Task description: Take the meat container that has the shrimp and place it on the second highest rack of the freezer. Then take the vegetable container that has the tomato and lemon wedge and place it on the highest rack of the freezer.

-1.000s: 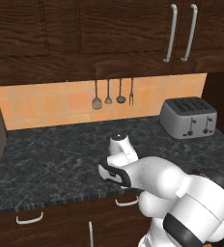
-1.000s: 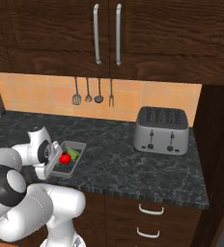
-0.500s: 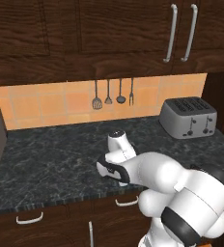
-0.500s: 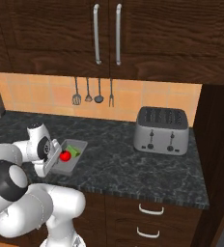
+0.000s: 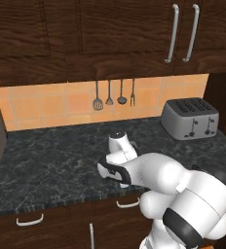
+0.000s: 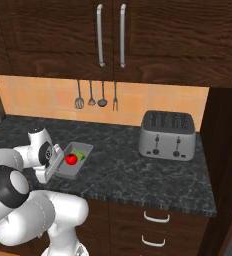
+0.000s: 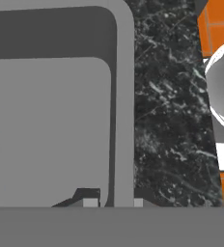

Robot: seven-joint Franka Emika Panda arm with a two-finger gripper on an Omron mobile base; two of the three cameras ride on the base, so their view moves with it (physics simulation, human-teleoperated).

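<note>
Light: even and soft, warm glow on the backsplash [image 5: 51, 104] under the cabinets [image 6: 113, 35].
Shadows: faint.
Glare: none.
Sharpness: base views crisp; hand view close and coarse.

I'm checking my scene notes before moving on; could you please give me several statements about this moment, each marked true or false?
1. The round glossy red tomato lies inside the shallow grey container. True.
2. The gripper has its fingers either side of the container's wall. True.
3. The silver four-slot toaster lies tipped on its side. False: it stands upright on the dark speckled countertop.
4. The container rests on the toaster. False: it sits on the countertop, well apart from it.
5. Four dark utensils hang on the orange tiled wall. True.
</note>
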